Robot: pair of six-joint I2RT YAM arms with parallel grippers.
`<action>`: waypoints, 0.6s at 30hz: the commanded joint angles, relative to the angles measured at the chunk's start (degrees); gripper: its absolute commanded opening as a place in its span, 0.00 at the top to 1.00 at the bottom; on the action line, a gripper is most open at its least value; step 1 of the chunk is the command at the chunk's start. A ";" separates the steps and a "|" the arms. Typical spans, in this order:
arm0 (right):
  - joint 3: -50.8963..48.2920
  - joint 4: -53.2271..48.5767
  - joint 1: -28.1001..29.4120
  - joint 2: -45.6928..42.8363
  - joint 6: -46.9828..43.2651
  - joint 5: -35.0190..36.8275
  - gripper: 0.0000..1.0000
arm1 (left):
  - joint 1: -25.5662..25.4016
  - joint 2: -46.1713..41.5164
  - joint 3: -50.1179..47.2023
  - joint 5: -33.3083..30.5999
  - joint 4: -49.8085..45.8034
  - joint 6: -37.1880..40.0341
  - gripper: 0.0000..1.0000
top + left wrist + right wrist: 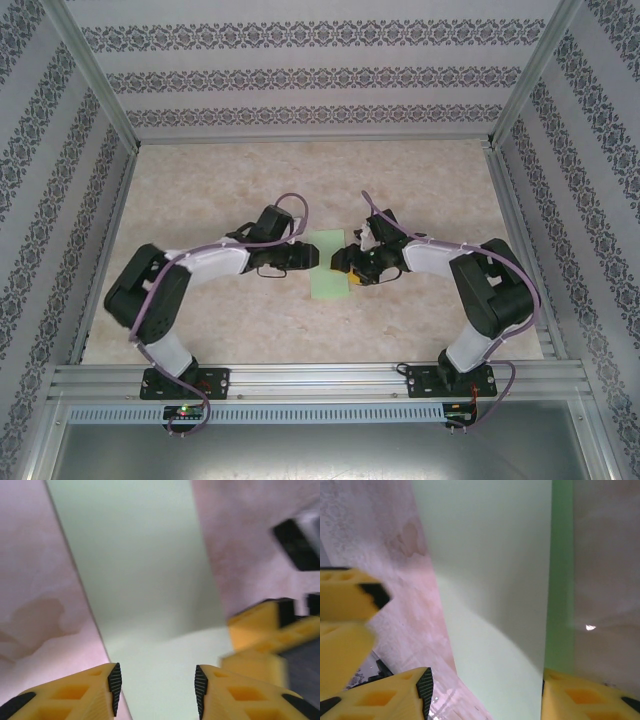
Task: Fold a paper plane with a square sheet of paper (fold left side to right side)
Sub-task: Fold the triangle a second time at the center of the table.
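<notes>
- Pale mint-green, the sheet of paper (327,262) lies flat near the middle of the beige table (200,190). In the top view it is a narrow upright strip between the two grippers. I judge it already doubled over rather than a full square.
- In the right wrist view a deeper green band (562,580) runs down one long edge of the paler face. It may be a lower layer showing past the upper one, or it may only be shade.
- The left gripper (312,257) sits at the strip's left edge. Its jaws are partly apart, the paper lies below the gap, and nothing is pinched.
- The right gripper (345,268) sits at the strip's right edge, towards the near end. Its jaws (485,690) stand wider and straddle the sheet, and I can see no hold on it.
- Risks: with neither tool gripping, the thin sheet could slide on the smooth table or spring open at the crease. The fingertips of the two tools are near each other, so a careless approach might knock them together or drag the layers further out of line.
- No brand, label or writing can be read. The walls (320,70) carry only patterned stripes.
</notes>
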 commanded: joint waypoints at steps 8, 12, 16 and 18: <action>7.96 -0.94 -2.48 4.04 0.42 -3.69 0.45 | -8.22 -21.86 -12.99 -13.25 4.95 9.25 0.45; 9.72 -2.03 -3.19 4.80 -0.20 -3.86 0.45 | -13.65 -26.23 -15.56 -17.44 3.78 9.69 0.40; 11.00 -2.90 -3.57 5.48 -0.65 -3.95 0.45 | -20.21 -26.09 -14.30 -23.38 1.04 10.96 0.39; 11.45 -3.17 -3.60 5.74 -0.87 -3.98 0.45 | -23.22 -23.84 -12.21 -26.27 -0.99 11.63 0.38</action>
